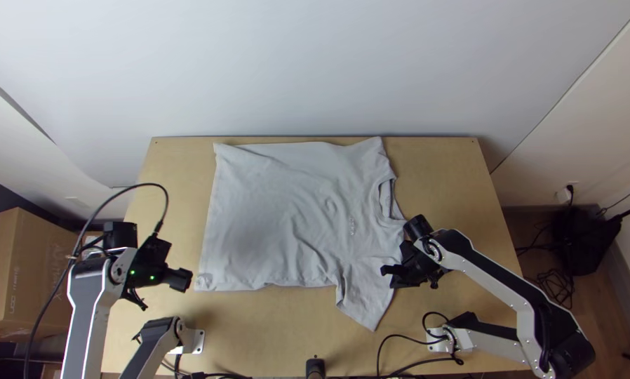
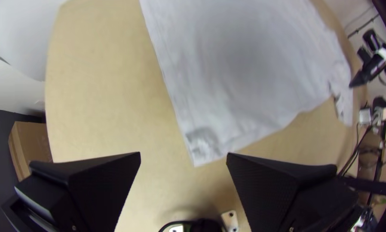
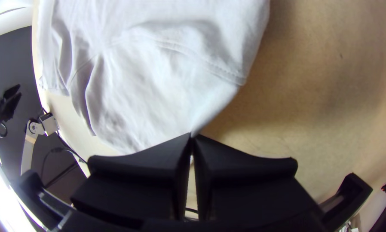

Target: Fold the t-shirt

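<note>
Right now the t-shirt [image 1: 287, 210] lies spread across the middle of the light wooden surface [image 1: 455, 189], its hem on the left arm's side and its collar [image 1: 387, 200] toward the right arm. Shallow wrinkles run over the body, with a small bunched patch at the near hem corner [image 1: 204, 281]. One sleeve [image 1: 367, 295] points toward the near edge of the surface; the far side of the cloth lies close to the far edge.

The right gripper [image 1: 391, 276] is over that near sleeve, its jaws clenched on a bit of the t-shirt's edge, which narrows to a point at the tips in the right wrist view. The left gripper [image 1: 187, 279] hangs just beside the near hem corner, its jaws released and wide apart, with nothing between them.

The surface is pale and smooth, with tiny holes at its far corners. Along its near side there are black cables [image 1: 427, 361], a white bracket [image 1: 197, 341] by the left arm and another [image 1: 438, 340] by the right.

Beyond the far edge rises a plain white wall [image 1: 315, 63], with more pale wall at both sides. Cardboard boxes [image 1: 31, 274] stand on the left; on the right, a black case [image 1: 583, 238] and loose cables [image 1: 557, 284] sit on a brown wooden floor [image 1: 610, 316], near a white plug [image 1: 564, 196] at the wall.
</note>
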Tool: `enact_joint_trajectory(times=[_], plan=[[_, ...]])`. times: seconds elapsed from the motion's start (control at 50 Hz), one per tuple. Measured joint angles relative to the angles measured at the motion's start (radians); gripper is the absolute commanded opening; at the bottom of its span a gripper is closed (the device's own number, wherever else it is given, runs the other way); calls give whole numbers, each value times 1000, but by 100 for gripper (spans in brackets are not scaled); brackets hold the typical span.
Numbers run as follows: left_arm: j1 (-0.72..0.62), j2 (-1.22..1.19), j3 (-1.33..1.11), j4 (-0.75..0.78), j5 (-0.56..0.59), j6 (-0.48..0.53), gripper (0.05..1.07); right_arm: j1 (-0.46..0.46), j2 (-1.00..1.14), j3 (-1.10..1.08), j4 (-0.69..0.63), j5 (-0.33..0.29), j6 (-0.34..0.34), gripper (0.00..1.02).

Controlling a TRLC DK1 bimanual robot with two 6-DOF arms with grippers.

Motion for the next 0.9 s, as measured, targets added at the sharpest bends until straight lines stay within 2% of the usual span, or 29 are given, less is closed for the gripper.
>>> enact_joint_trajectory(times=[0.04,0.22,0.28,0.6,0.7,0.9], plan=[[0,9,-22,1,-14,34,97,-2,-8,0,0,2,0,2],[-10,68,-53,23,-24,123,97,-8,-30,10,-18,3,0,2],[-10,108,-56,36,-24,125,92,-8,-30,19,-23,2,0,2],[-58,248,-94,107,-14,99,92,-12,-32,47,-42,7,0,2],[-86,268,-106,135,-6,87,84,-12,-34,47,-47,10,0,2],[-111,309,-122,174,24,69,84,-16,-49,55,-57,18,0,2]])
